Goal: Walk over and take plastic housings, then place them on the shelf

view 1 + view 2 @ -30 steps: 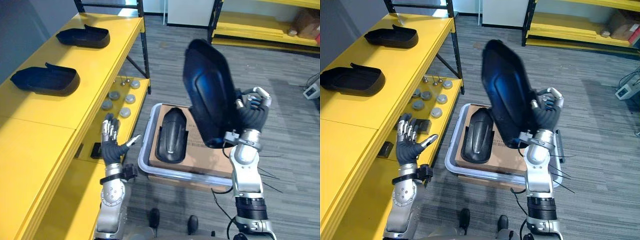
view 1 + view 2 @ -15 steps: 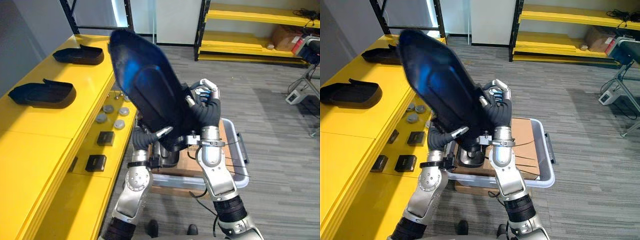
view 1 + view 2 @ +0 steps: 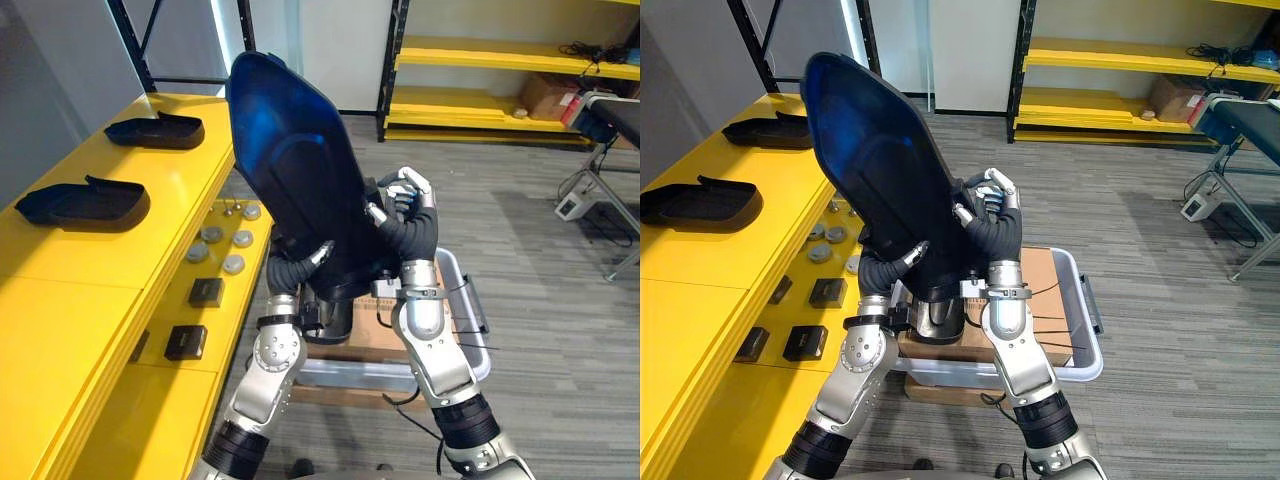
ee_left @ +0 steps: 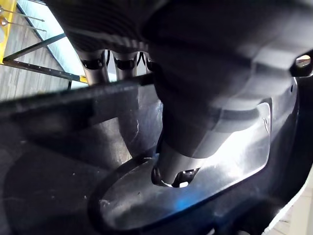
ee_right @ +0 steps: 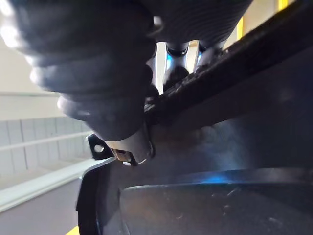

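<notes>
A large dark glossy plastic housing (image 3: 295, 170) stands tilted upright in the air between both arms. My left hand (image 3: 295, 268) grips its lower left edge; in the left wrist view its thumb (image 4: 195, 132) presses the housing's inner face (image 4: 73, 161). My right hand (image 3: 405, 215) curls round the right edge, and the right wrist view shows its thumb (image 5: 112, 112) pinching the rim of the housing (image 5: 220, 161). Two more dark housings (image 3: 85, 203) (image 3: 158, 130) lie on the yellow shelf top (image 3: 90, 290). Another housing (image 3: 330, 318) sits in the grey bin (image 3: 470, 330) below.
The shelf's lower level holds round metal parts (image 3: 222, 245) and small black boxes (image 3: 206, 292) (image 3: 186, 342). Cardboard lines the bin. More yellow racks (image 3: 480, 100) stand at the back, and a stand (image 3: 600, 110) at the far right on grey carpet.
The housing, held before by my right hand alone, has swung left toward the shelf. My left hand rose from beside the shelf and took hold of it. The camera has shifted.
</notes>
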Tool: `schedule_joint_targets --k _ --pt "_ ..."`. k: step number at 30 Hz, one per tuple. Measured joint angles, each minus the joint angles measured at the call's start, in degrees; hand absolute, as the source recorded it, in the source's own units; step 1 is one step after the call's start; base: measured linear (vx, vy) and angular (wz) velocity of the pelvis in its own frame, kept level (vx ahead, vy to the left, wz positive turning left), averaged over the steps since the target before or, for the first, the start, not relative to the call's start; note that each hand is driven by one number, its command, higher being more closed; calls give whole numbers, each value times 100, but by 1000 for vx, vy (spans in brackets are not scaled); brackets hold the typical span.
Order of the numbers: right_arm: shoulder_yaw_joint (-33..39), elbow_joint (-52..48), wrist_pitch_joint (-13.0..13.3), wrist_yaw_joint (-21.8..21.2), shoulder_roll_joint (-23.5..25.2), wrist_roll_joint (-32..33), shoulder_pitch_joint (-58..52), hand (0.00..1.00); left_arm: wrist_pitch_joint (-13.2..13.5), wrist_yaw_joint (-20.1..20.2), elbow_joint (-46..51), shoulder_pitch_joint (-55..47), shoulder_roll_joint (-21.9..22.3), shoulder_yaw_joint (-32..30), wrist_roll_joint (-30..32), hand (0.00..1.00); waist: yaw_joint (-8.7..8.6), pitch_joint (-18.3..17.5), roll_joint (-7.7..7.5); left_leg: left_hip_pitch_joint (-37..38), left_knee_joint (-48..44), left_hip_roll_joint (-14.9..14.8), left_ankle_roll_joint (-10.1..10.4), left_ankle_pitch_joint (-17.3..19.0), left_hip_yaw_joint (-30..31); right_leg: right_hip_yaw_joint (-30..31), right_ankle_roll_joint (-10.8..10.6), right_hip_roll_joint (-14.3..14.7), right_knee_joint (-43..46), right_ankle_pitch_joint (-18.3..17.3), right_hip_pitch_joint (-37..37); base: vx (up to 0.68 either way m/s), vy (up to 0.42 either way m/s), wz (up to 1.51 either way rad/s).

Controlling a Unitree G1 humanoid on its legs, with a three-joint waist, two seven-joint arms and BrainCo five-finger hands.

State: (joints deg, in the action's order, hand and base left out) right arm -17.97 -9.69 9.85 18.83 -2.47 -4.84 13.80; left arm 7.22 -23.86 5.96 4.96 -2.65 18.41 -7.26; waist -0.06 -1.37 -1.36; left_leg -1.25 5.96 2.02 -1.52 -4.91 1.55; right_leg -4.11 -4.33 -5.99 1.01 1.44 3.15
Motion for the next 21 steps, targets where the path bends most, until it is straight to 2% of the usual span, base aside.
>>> schedule_joint_targets --k 5,10,17,20,21 --pt "202 -26 -1 -274 -65 0 0 0 -6 144 0 -245 15 -239 161 100 20 -17 -20 9 1 -6 8 -6 12 -7 0 6 20 0 -6 0 0 0" --pt "706 -315 44 -279 -82 31 0 0 -39 260 0 -645 28 -482 358 100 63 -94 -89 9 1 -10 9 -6 10 -5 -22 10 19 14 -7 0 0 0" --pt "2299 -706 326 -135 -88 273 -412 0 -51 256 19 -1203 63 -1244 586 100 67 -106 -99 15 1 -8 14 -2 0 -15 -13 4 33 2 -13 0 0 0" --pt "2897 -530 334 -37 -98 380 -871 0 -50 258 136 -1404 107 -1443 643 100 52 -106 -100 15 1 -7 24 5 -6 -14 2 1 32 -8 -11 0 0 0" --pt "3223 -100 328 -12 -127 467 -1187 0 -50 263 365 -1569 144 -1583 752 100 11 -108 -102 12 1 -8 41 17 -7 -13 3 1 29 -9 -8 0 0 0"
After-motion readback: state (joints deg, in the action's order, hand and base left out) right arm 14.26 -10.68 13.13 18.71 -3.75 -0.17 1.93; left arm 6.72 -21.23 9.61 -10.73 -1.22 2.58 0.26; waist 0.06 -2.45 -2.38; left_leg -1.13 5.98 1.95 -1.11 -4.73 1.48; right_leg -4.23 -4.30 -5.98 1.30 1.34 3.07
